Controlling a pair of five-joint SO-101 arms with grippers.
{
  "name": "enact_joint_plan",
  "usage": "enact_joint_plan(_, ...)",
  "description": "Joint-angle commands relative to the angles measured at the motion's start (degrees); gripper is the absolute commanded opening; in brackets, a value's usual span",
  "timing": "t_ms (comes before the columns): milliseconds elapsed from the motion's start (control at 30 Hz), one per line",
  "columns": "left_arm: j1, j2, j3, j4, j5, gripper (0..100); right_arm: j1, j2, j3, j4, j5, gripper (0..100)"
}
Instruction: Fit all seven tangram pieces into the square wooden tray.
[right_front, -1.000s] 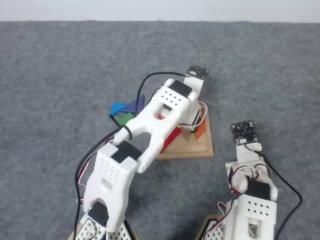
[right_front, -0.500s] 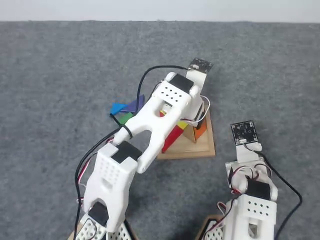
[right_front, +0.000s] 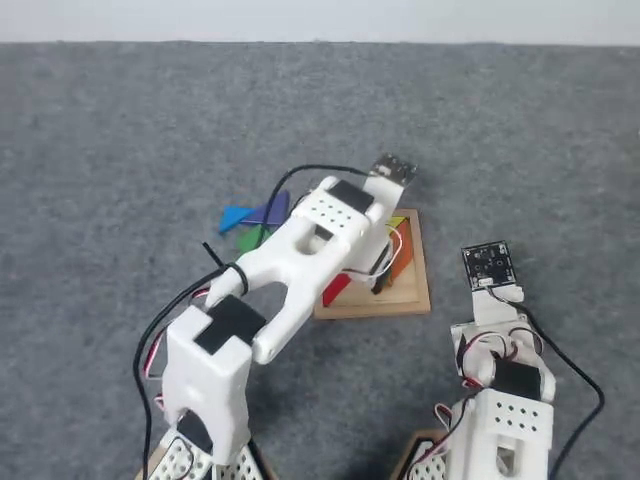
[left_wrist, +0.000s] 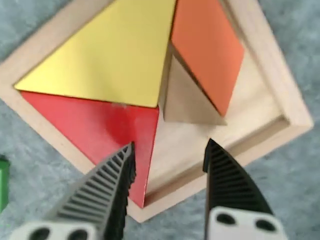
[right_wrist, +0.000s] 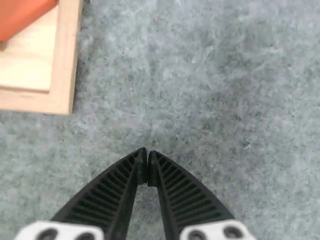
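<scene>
The square wooden tray (left_wrist: 274, 67) sits on the grey felt-covered bench (right_front: 120, 150) and holds four pieces. A large yellow triangle (left_wrist: 115, 55) fills one corner. A red triangle (left_wrist: 105, 130) lies flat beside it, the two meeting along one long edge. An orange four-sided piece (left_wrist: 207, 50) touches the yellow triangle's other side. A small plain-wood triangle lies beside the orange piece. The rest of the tray floor is bare pale wood.

Outside the tray, a blue triangle (right_front: 236, 215), a purple piece (right_front: 270, 210) and a green piece (right_front: 250, 238) lie clustered near its far-left side.

The left pincer (left_wrist: 170, 147) hangs over the tray's bare part, its jaws apart and holding nothing. The right pincer (right_wrist: 146, 152) has its jaws pressed together over the felt, near a tray corner.
</scene>
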Motion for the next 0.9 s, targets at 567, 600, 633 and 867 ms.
enact_joint_plan(567, -3.9, 8.8, -16.2, 1.3, -2.7, 22, -0.8, -0.7, -0.8, -1.3, 0.7, 0.8)
enact_joint_plan(600, -3.8, 8.4, -17.1, 2.2, -2.7, 22, -0.8, -0.7, -0.8, -1.3, 0.7, 0.8)
enact_joint_plan(633, -3.8, 7.8, -17.7, 3.2, -2.7, 22, -0.8, -0.7, -0.8, -1.3, 0.7, 0.8)
enact_joint_plan(867, -6.2, -2.7, -18.0, 9.3, -2.9, 22, -0.8, -0.7, -0.8, -1.3, 0.7, 0.8)
